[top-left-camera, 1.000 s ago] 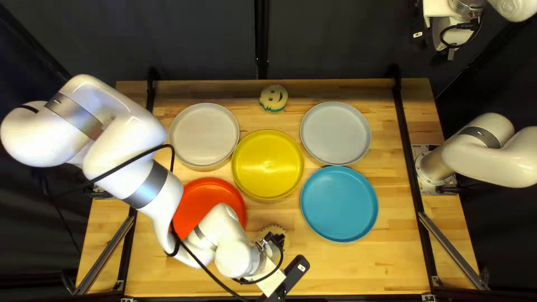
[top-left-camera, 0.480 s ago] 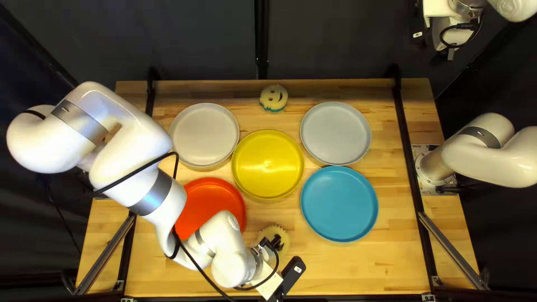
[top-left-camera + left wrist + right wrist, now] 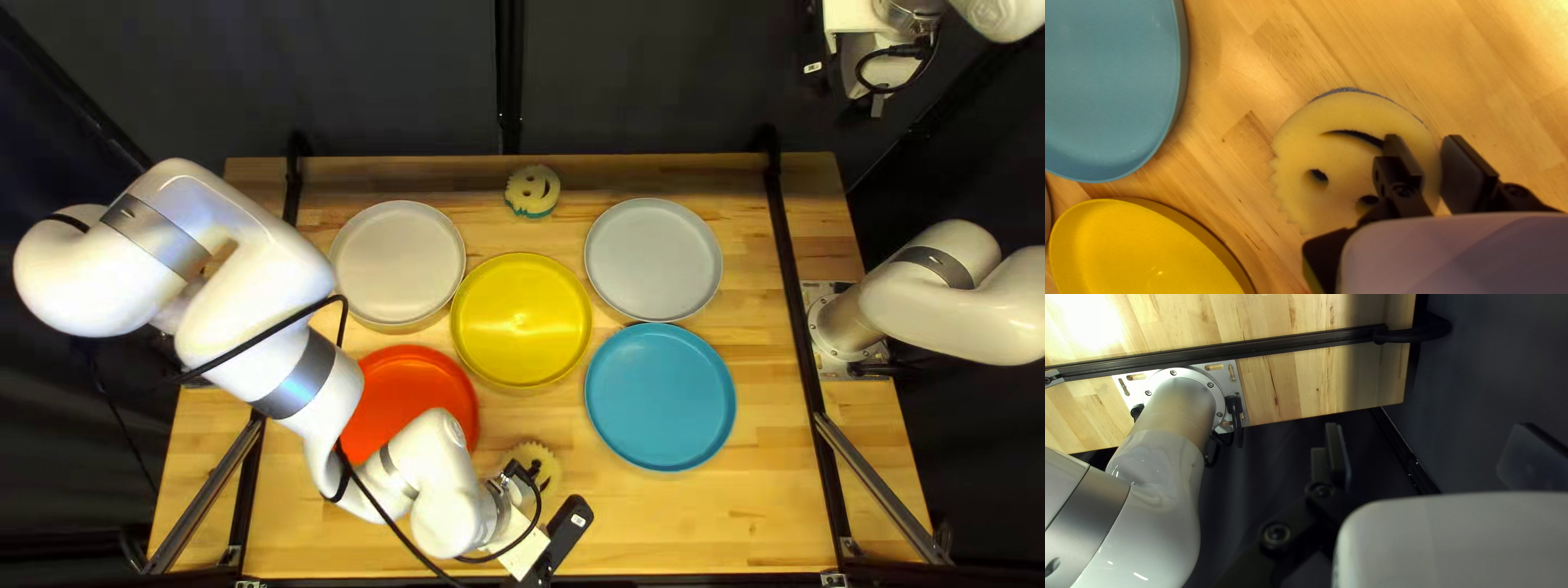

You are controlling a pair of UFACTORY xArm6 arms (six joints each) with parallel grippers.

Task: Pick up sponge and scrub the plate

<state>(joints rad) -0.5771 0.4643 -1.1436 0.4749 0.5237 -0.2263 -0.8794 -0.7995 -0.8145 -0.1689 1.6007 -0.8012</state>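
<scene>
- The left tool (image 3: 538,475) is over the near part of the table (image 3: 762,523). In its wrist view, its two fingers stand partway apart.
- The sponge (image 3: 1317,144), yellow with a blue layer, is just under this tool. One finger shows over it, the other beside its edge; if they touch it, I cannot tell.
- Directly beyond the left tool there is the yellow plate (image 3: 523,316).
- To the right of this tool, a little farther away, is the blue plate (image 3: 660,394); behind it, the grey plate (image 3: 653,258).
- To its left side is the red plate (image 3: 408,387), partly covered by the arm, then the white plate (image 3: 397,261).
- Well apart from it, near the far edge, lies another sponge (image 3: 532,187).
- The right tool (image 3: 868,65) is raised beyond the table, its fingers wide apart, holding nothing.
</scene>
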